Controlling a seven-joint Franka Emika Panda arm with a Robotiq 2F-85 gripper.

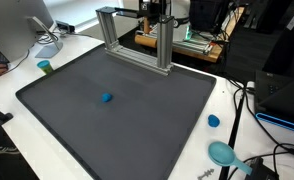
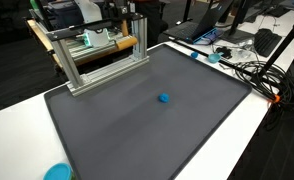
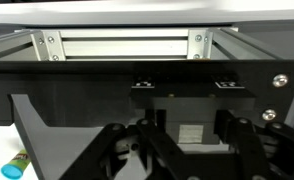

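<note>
Grey mat (image 1: 137, 130), metal frame (image 3: 122, 45) just ahead of pincer (image 3: 182, 150)

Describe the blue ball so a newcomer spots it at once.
Find the big dark mat. The ball lies alone near its middle, before the metal frame. It is the only blue thing on the mat; other blue pieces sit off it.

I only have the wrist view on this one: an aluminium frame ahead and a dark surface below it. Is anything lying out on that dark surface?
Observer: Yes, a small blue object lies alone near the middle of the mat.
Operator: Is it close to the frame?
Observer: No. The frame stands at the mat's back edge, well apart from it.
Operator: Anything off the mat?
Observer: A blue lump and a teal dish sit on the white table beside one mat edge.
</note>
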